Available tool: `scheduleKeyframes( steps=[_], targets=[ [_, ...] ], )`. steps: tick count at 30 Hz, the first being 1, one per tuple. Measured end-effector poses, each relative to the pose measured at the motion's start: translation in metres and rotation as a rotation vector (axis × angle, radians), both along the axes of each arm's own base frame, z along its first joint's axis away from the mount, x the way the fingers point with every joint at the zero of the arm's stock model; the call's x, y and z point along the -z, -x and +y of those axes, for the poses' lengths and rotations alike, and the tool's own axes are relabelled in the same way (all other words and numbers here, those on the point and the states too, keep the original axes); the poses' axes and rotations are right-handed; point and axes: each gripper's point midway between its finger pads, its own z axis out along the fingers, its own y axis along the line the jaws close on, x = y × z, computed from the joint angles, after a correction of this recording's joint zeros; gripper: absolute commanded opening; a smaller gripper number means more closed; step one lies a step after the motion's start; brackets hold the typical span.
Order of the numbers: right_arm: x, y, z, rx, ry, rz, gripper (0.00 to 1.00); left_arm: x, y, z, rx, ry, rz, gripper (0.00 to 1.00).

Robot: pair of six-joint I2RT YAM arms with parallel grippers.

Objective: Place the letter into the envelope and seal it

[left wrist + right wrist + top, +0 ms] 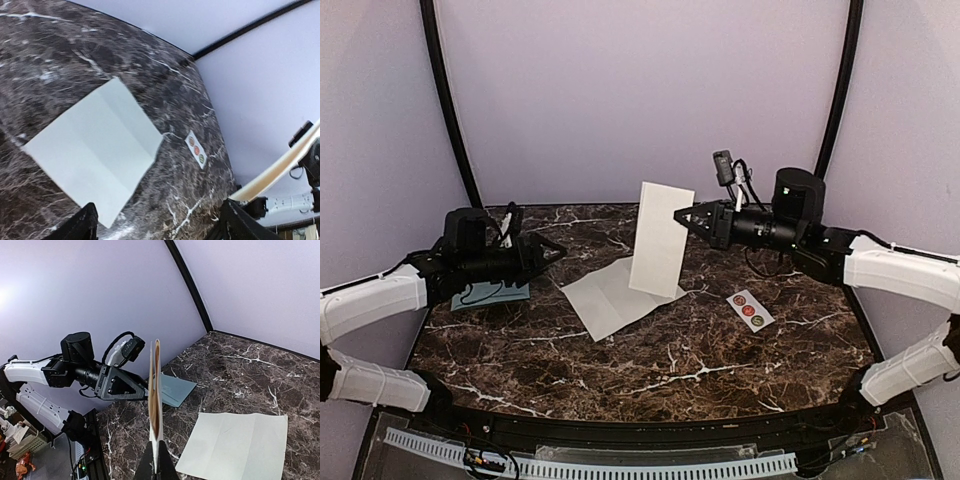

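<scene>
- The envelope [510,293] lies flat at about 9 o'clock on the marble table [650,380]; it is right under the left arm, which hides much of it.
- It is thin paper, so I think it is very light, bendy and easy to crease; it may slide on the smooth table; a free edge looks like the best place to pinch it, and softly.
- Its long side seems to run from 9 o'clock to 3 o'clock in the top view; I cannot tell which way its flap points.
- The left gripper [560,252] hangs just past the envelope, on its 3 o'clock side; its fingers are wide apart, with nothing between them.
- A creased sheet [615,300] lies flat near the middle of the table.
- A tall white paper [660,240] stands up by the sheet's 1 o'clock corner; its long side goes up and down.
- The right gripper [680,214] pinches that paper by its right long edge, above the middle; its fingers are squeezed tight on it.
- A sticker strip [750,310] lies at about 4 o'clock, well apart from the envelope.
</scene>
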Motion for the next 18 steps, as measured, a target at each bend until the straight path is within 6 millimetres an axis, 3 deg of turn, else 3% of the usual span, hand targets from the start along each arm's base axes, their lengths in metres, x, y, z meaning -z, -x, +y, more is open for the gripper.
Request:
scheduleKeyframes(
  steps=[2, 6, 14, 18],
  targets=[
    [0.009, -0.001, -0.004, 0.023, 0.02, 0.007, 0.0, 0.029, -0.008, 0.032, -0.165, -0.018, 0.104, 0.9],
    [0.022, -0.003, -0.011, 0.06, 0.054, 0.014, 0.0, 0.07, -0.003, 0.088, -0.439, -0.001, 0.259, 0.9],
    [0.03, -0.006, -0.022, 0.1, 0.078, 0.004, 0.0, 0.097, 0.01, 0.164, -0.833, 0.066, 0.368, 0.84],
    [0.031, -0.007, -0.023, 0.102, 0.079, 0.004, 0.0, 0.129, 0.019, 0.199, -0.968, 0.088, 0.444, 0.82]
  ],
)
